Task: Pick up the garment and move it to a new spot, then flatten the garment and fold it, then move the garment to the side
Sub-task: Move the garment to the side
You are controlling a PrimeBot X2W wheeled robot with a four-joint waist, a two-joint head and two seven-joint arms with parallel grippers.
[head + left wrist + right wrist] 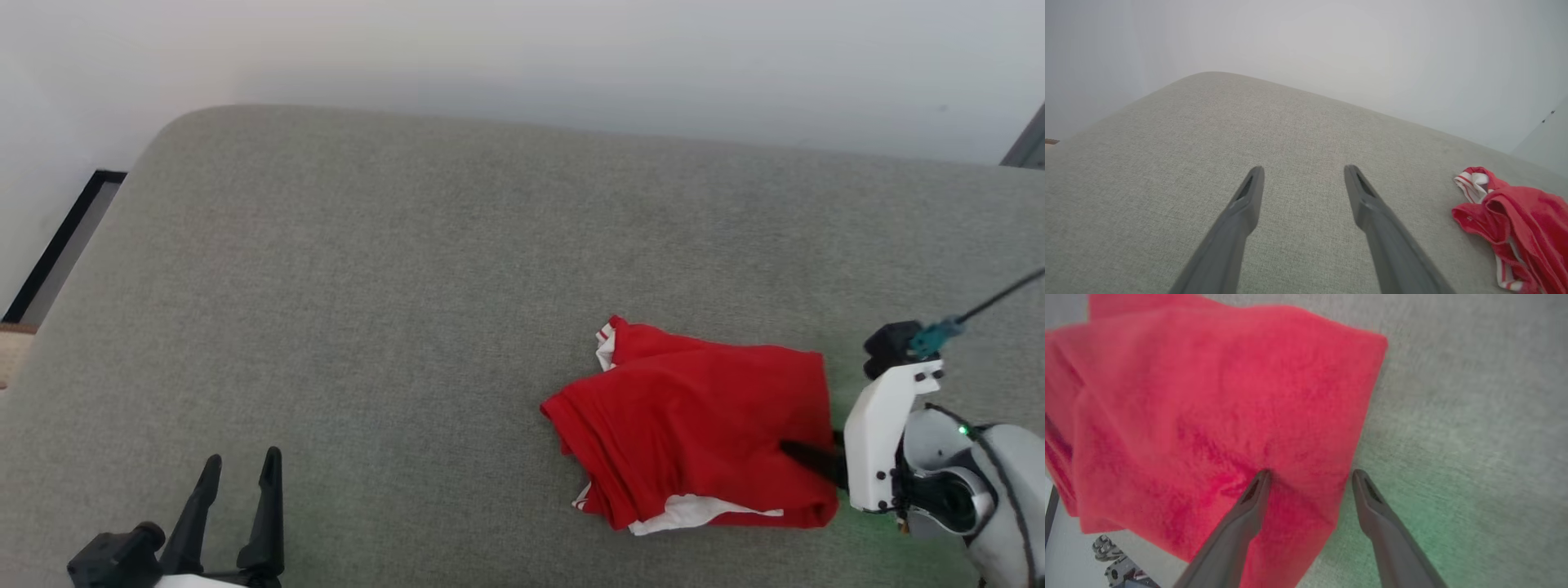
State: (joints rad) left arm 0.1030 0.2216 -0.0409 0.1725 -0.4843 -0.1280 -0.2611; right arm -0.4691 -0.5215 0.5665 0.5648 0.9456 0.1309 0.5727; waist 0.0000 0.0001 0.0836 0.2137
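The garment [694,416] is a bright red shirt lying folded in a compact pile at the lower right of the grey upholstered surface [408,286]. White and striped trim shows at its far-left corner and near edge. My right gripper [808,445] reaches in from the right and is open. In the right wrist view the gripper [1311,472] straddles the garment's [1208,408] right edge, with one finger resting on the red fabric and the other over the grey surface. My left gripper [243,456] is open at the lower left, well apart from the shirt. In the left wrist view the gripper [1303,169] holds nothing and the garment [1527,220] lies off to the right.
A white wall [522,49] runs behind the grey surface. The surface's rounded left edge drops to floor with a dark skirting strip [57,245]. A dark cable [1000,298] rises from my right wrist. Bare grey fabric stretches to the left and behind the shirt.
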